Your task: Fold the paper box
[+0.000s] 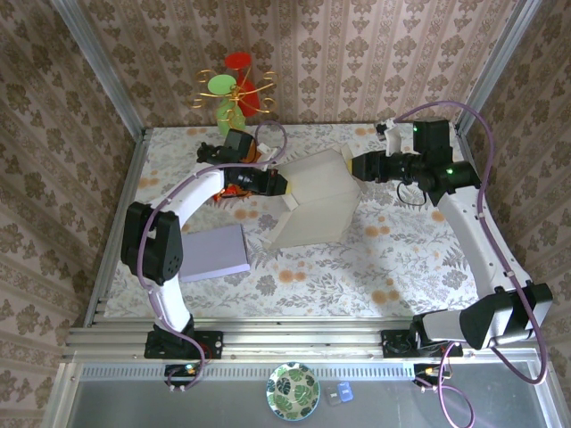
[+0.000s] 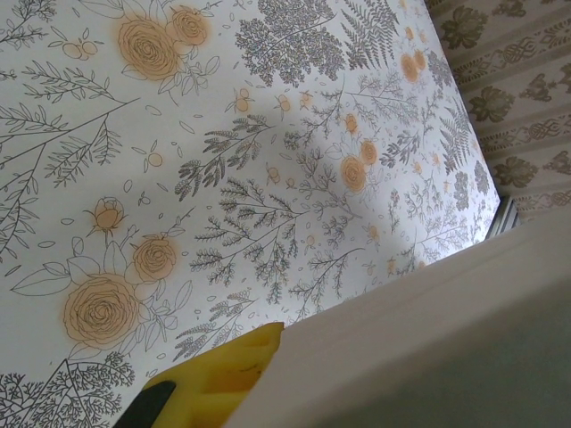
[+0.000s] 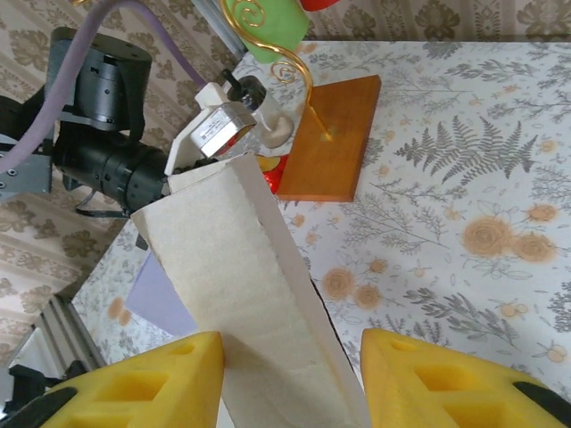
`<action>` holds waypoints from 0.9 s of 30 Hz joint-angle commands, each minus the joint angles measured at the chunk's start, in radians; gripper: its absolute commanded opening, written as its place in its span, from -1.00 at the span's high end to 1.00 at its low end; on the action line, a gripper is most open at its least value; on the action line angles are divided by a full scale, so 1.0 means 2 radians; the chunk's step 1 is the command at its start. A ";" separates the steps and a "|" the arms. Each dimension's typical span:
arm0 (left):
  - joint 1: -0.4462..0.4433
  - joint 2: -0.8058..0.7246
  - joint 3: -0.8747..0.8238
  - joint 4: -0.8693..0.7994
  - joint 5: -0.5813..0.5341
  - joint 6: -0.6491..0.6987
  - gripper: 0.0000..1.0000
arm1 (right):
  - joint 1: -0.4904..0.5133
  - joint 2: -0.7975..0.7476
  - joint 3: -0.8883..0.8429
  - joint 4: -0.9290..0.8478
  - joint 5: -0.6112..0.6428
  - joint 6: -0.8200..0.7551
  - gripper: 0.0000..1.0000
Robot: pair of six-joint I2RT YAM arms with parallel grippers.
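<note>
The paper box [image 1: 314, 201] is held raised above the middle of the desk [image 1: 401, 259], gripped by the left gripper so its panels can be creased. The left gripper's fingers [image 1: 278, 185] are clamped on its left edge. The right gripper's fingers [image 3: 147, 388] are spread apart with a box panel between them, bracing the right side.

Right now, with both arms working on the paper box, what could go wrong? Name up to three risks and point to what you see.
1. The paper box is held off the table by the left hand; uneven pulling could tear or crumple it.
2. In the right wrist view the sheet runs between the yellow fingers, which look spread, so it might slip.
3. The ornament stand sits close behind the left arm and could be knocked over.
</note>
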 commanded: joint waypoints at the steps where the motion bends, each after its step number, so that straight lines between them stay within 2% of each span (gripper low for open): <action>1: -0.003 -0.007 0.015 0.001 0.019 0.016 1.00 | 0.004 -0.001 0.015 -0.024 0.022 -0.026 0.07; 6: -0.003 -0.009 0.013 0.007 0.024 0.015 1.00 | 0.004 0.009 0.019 -0.029 0.002 -0.029 0.09; 13: -0.003 -0.014 0.006 0.018 0.030 0.007 1.00 | 0.007 0.011 0.019 -0.028 0.001 -0.026 0.28; 27: 0.000 -0.007 0.012 0.032 0.049 -0.026 1.00 | 0.016 -0.007 -0.005 -0.028 -0.034 -0.022 0.23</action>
